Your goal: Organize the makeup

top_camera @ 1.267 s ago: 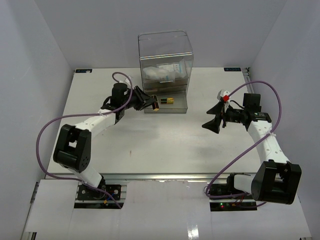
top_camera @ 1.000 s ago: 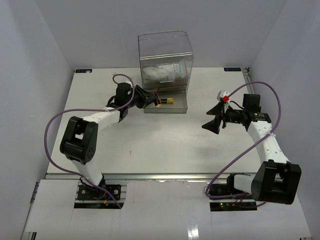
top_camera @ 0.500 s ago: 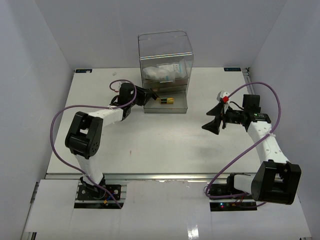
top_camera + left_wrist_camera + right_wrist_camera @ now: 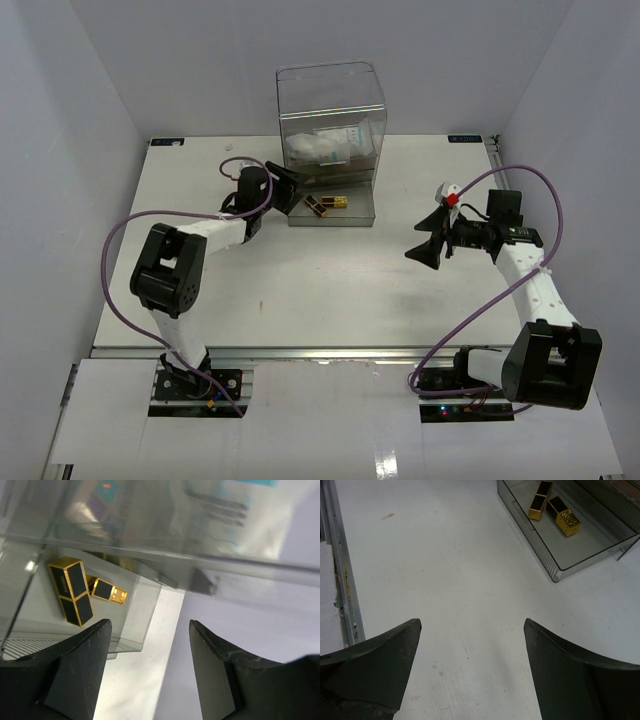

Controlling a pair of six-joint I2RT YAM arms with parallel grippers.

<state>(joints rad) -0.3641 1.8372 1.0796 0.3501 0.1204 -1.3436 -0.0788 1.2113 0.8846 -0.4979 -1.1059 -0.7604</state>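
Observation:
Two black-and-gold lipstick cases, one [image 4: 318, 206] beside the other [image 4: 337, 201], lie in the pulled-out bottom drawer [image 4: 360, 216] of the clear drawer box [image 4: 330, 110]. My left gripper [image 4: 287, 190] hangs open at the drawer's left end, holding nothing. The left wrist view has both cases [image 4: 71, 591] [image 4: 106, 589] ahead of the left gripper [image 4: 150, 625]. More makeup, a white-blue packet [image 4: 340, 140], sits in an upper drawer. My right gripper [image 4: 415, 240] is open over bare table, right of the box. In its wrist view the right gripper [image 4: 472, 622] is empty, with the cases [image 4: 540, 499] [image 4: 563, 516] far ahead.
The drawer's clear front rim [image 4: 540, 560] juts toward the table's middle. White walls close the table on the left, right and back. A metal rail [image 4: 342, 580] runs along the near edge. Purple cables loop off both arms.
My left gripper carried a black-and-gold lipstick case to the drawer, then opened and let it go; the case now lies in the drawer beside the other. The right arm stayed still.

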